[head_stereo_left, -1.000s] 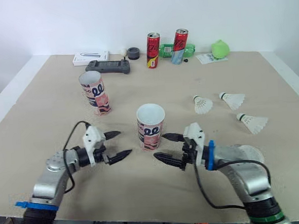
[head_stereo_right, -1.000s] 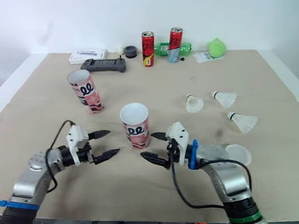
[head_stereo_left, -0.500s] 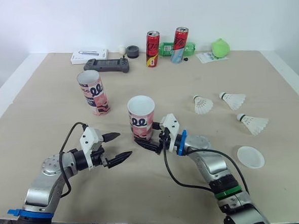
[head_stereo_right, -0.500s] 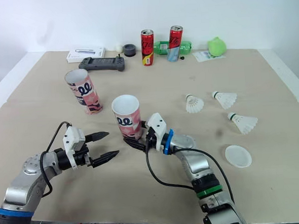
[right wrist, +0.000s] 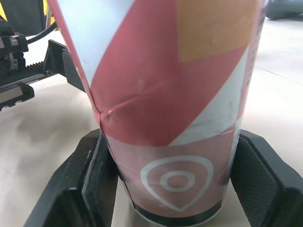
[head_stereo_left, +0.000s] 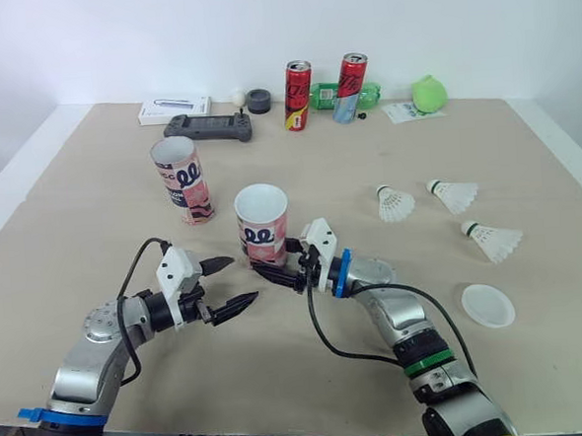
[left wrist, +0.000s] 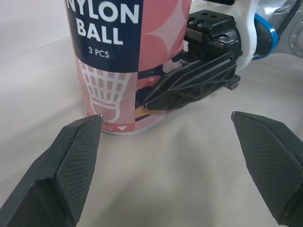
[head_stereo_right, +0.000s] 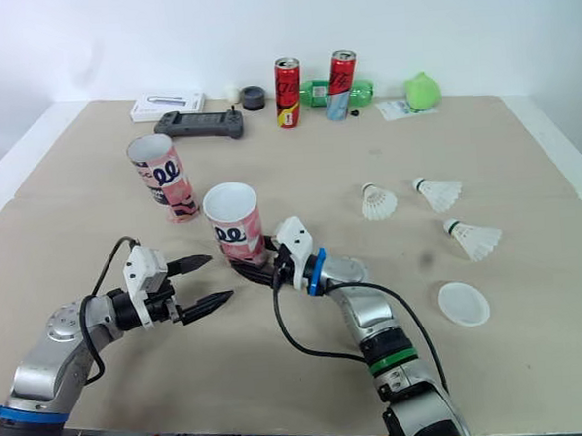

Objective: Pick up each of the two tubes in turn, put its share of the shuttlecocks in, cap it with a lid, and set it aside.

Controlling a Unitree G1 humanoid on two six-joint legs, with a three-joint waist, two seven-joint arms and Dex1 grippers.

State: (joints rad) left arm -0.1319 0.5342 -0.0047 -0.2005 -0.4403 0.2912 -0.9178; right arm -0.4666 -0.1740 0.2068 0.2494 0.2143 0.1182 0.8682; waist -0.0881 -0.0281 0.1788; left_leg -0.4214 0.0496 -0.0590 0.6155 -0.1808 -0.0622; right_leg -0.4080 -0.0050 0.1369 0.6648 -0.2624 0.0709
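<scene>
- The right gripper [head_stereo_left: 276, 261] is clamped on the base of a tube [head_stereo_left: 262, 220], one black finger [right wrist: 80, 189] pressed to each side of it.
- That tube stands open end up with a slight lean, near the middle of the desk [head_stereo_left: 318, 167] and a little toward the near edge.
- The left gripper [head_stereo_left: 241, 280] hovers just beside the tube on the side of the left edge. Its fingers are spread wide and hold nothing.
- A second tube [head_stereo_left: 182, 180] stands farther back toward the left edge, also open and tilted, apart from both grippers.
- Three shuttlecocks [head_stereo_left: 395, 203] [head_stereo_left: 453, 194] [head_stereo_left: 492, 237] lie toward the right edge, well apart from the tubes.
- A white lid [head_stereo_left: 486, 305] lies flat near the near right corner.
- Two cans [head_stereo_left: 298, 97] stand along the far edge.
</scene>
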